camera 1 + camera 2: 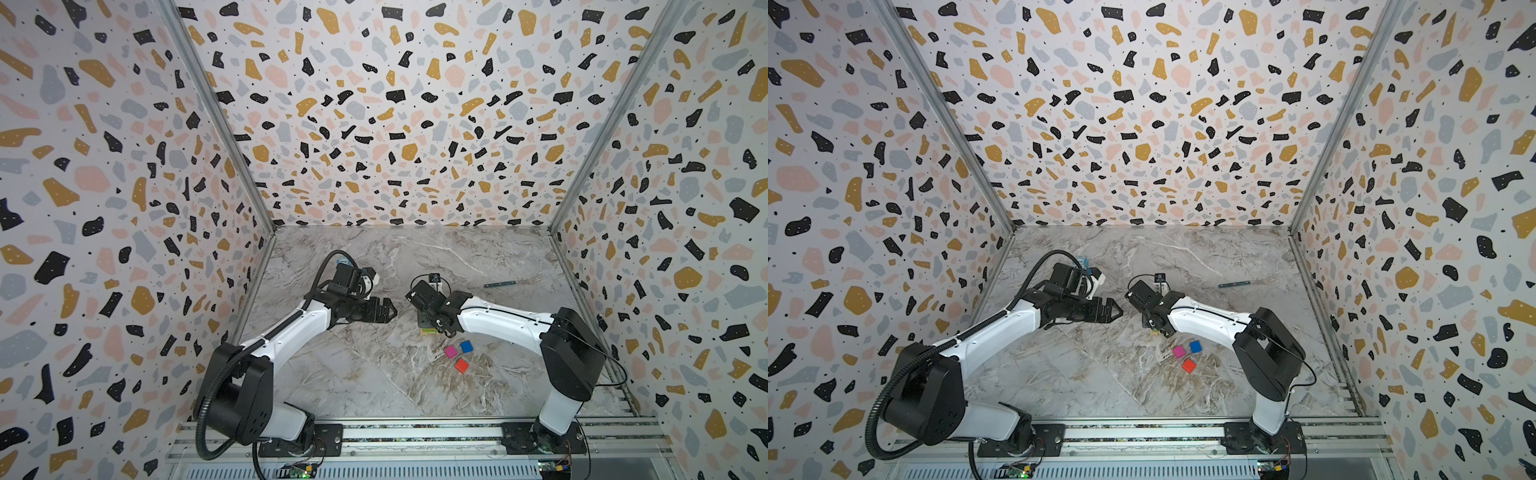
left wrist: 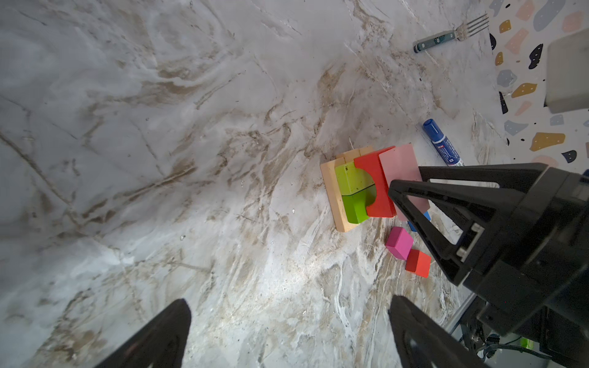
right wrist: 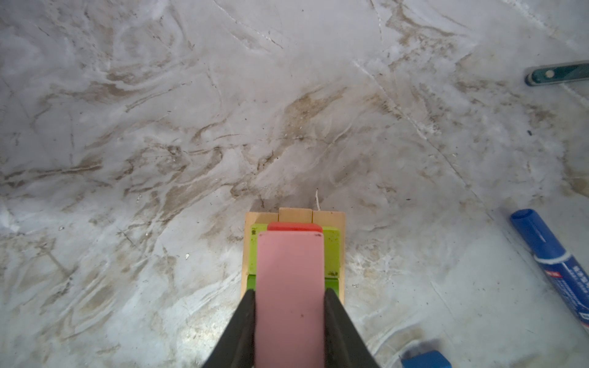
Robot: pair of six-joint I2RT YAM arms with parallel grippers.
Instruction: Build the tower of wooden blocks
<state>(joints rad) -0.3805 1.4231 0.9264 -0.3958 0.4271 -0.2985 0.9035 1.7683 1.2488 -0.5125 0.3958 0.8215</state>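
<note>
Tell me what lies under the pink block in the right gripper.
The lime-green layer on the tan base, with the red block on top of it. The pink block covers the green's middle; whether it touches the red cannot be told.

Three cubes (image 1: pixel 450 351) lie front-right of the tower (image 2: pixel 349 184); fork (image 1: pixel 500 284) behind

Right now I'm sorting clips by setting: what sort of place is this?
Likely a robot test booth, not a home: terrazzo-print walls box in a marble-look table, and two arms on a metal rail work over toy blocks.
</note>
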